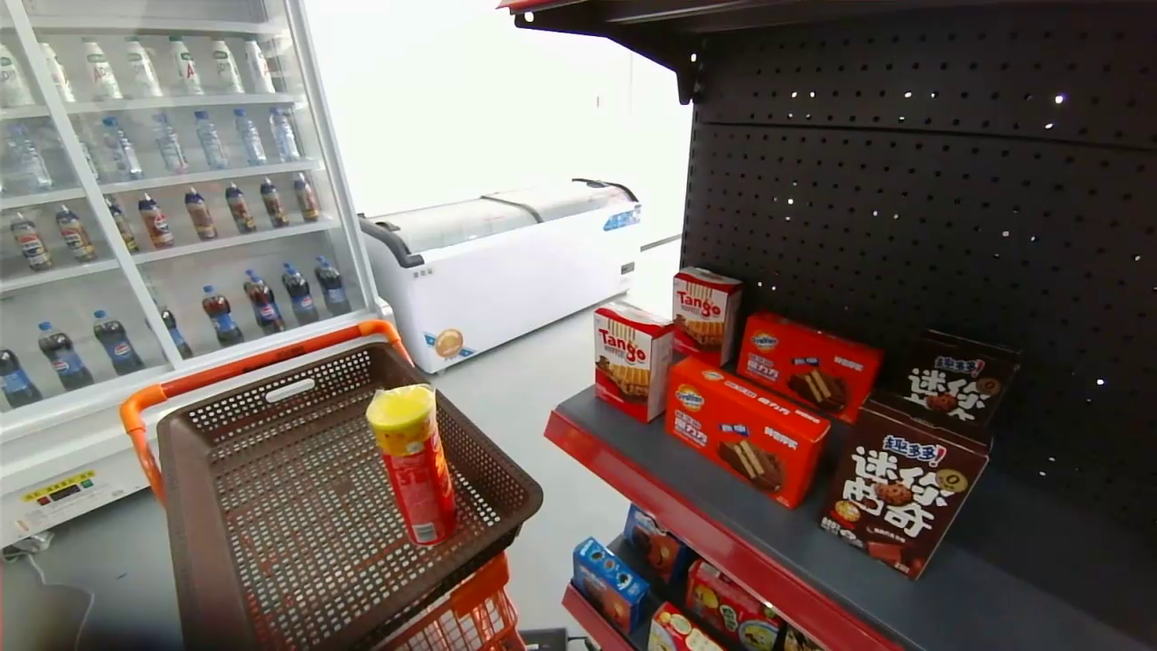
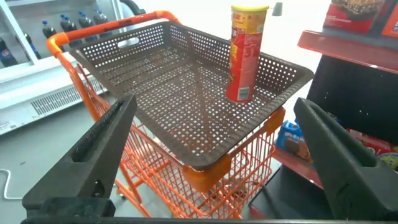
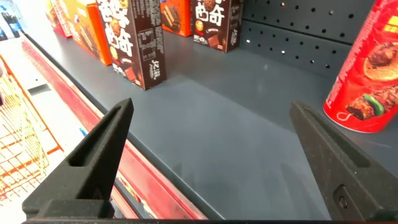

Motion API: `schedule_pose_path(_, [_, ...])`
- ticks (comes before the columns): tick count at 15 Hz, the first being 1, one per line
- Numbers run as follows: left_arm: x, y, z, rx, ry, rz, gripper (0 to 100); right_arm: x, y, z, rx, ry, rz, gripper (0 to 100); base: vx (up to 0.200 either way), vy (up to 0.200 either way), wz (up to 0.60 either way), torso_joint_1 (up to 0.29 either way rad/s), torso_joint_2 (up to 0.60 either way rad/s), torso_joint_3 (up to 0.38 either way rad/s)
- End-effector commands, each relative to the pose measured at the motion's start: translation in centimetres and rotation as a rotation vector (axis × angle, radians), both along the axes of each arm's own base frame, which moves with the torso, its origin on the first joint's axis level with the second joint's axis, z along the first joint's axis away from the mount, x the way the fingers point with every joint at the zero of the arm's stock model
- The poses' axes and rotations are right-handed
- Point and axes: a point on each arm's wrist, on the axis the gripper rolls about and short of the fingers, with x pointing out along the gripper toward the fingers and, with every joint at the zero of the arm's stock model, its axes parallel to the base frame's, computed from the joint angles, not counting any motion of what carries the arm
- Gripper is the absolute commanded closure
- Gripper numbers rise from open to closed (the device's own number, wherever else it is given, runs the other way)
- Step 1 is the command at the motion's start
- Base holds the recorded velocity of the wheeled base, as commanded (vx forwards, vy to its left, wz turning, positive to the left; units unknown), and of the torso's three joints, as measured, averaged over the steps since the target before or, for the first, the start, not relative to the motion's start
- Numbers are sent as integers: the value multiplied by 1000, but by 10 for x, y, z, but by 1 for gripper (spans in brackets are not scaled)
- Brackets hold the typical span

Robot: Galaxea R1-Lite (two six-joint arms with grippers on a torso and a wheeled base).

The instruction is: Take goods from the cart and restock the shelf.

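While both grippers hang wide open w/ nothing held, the L gripper (image 2: 214, 104) faces the cart (image 1: 262, 360). The chip can (image 2: 244, 53) stands upright well beyond its fingers, apart from them, in the brown basket (image 2: 155, 93). In the head view that can sits at approx 7 o'clock, toward the basket's 3 o'clock side, yellow lid up.

R gripper (image 3: 212, 106) hovers over bare grey deck of the shelf (image 3: 236, 137). A second red can (image 3: 367, 87) stands on the deck near one finger, not touching. Dark boxes (image 3: 134, 43) are farther along.

Head view, shelf at 4 o'clock: orange boxes (image 1: 746, 429), then red-and-white boxes (image 1: 633, 362). Bottle fridge (image 1: 163, 208) at 10 o'clock, chest freezer (image 1: 506, 262) approx 11.
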Motion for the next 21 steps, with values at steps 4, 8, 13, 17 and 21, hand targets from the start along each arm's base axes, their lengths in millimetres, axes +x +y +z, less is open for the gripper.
schedule_pose_path(4, [0,0,0,0,0,0,0,0,0,0,0,0,0,0,0,0,0,0,0,0])
schedule_pose_path(8, [0,0,0,13,0,-1,0,0,0,0,0,0,0,0,0,0,0,0,0,0])
schedule_pose_path(13, [18,-3,66,36,76,-99,0,0,0,0,0,0,0,0,0,0,0,0,0,0])
schedule_pose_path(17, [39,-3,55,35,250,-129,0,0,0,0,0,0,0,0,0,0,0,0,0,0])
schedule_pose_path(21, [89,9,76,-34,358,-95,0,0,0,0,0,0,0,0,0,0,0,0,0,0])
